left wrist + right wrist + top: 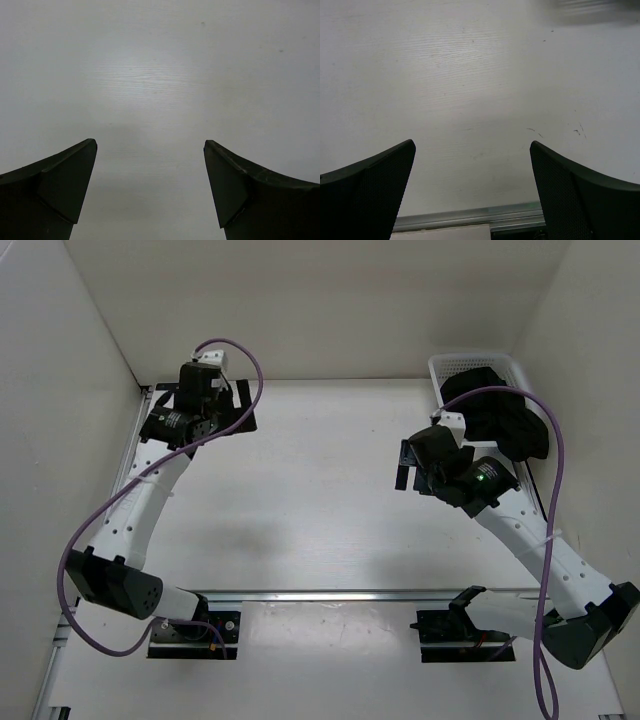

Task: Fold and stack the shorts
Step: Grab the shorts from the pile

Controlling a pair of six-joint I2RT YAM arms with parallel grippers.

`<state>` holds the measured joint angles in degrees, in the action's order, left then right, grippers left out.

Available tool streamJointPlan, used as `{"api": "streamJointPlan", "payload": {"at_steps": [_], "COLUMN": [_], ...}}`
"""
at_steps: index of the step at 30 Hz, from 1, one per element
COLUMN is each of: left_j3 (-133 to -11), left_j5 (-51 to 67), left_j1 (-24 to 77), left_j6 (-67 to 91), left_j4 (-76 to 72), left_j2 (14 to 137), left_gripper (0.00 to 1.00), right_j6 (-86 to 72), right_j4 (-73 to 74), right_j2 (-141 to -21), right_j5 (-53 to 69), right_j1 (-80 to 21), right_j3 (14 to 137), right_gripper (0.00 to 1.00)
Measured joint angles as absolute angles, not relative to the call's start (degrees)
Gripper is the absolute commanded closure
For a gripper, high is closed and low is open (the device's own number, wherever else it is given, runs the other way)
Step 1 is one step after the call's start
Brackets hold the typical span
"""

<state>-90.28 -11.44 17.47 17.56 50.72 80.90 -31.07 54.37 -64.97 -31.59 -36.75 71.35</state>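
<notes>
From above: one crumpled heap of soft black shorts (495, 410) lies in a white mesh basket (450, 364) at the far right corner of the matte white table (320, 520), its length spilling over the near rim.

Left wrist: the left gripper (150, 190) has two smooth black fingers spread wide, holding nothing.

Right wrist: the right gripper (472, 190) has two dimpled fingers equally parted and empty above a metal rail (470, 217).

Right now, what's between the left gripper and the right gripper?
Between the left gripper and the right gripper, only bare table shows, in the top view.
</notes>
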Motion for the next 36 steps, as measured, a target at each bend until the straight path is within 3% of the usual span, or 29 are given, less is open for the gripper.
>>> {"api": "streamJointPlan", "payload": {"at_steps": [6, 12, 14, 19, 24, 36], "left_j3": [-95.3, -98.2, -98.4, -98.0, -94.8, -93.4], "left_j5": [-2.3, -1.1, -0.3, 9.1, 13.8, 16.0], "left_j1": [17.5, 17.5, 17.0, 12.4, 11.4, 11.0], "left_j6": [17.5, 18.2, 18.8, 21.0, 21.8, 22.1], "left_j4": [49.3, 48.8, 47.9, 46.4, 46.4, 47.2], "left_j2": [79.6, 74.9, 73.2, 72.4, 74.7, 75.2], "left_gripper": [0.01, 0.01, 0.01, 0.01, 0.01, 0.01], "right_j6": [-32.8, -34.1, -33.5, -29.4, -26.1, -23.7], "right_j4": [54.8, 55.8, 55.4, 50.2, 49.3, 51.5], "right_j2": [-65.0, -65.5, -66.3, -70.1, -80.6, -120.3], "right_j5": [-33.3, -36.3, -34.2, -17.6, -12.2, -9.0], "right_j1": [-36.8, -35.3, -31.5, -10.1, -1.3, 9.4], "right_j3": [71.4, 71.6, 72.5, 75.3, 85.6, 119.9], "right_gripper": [0.0, 0.0, 0.0, 0.0, 0.0, 0.0]}}
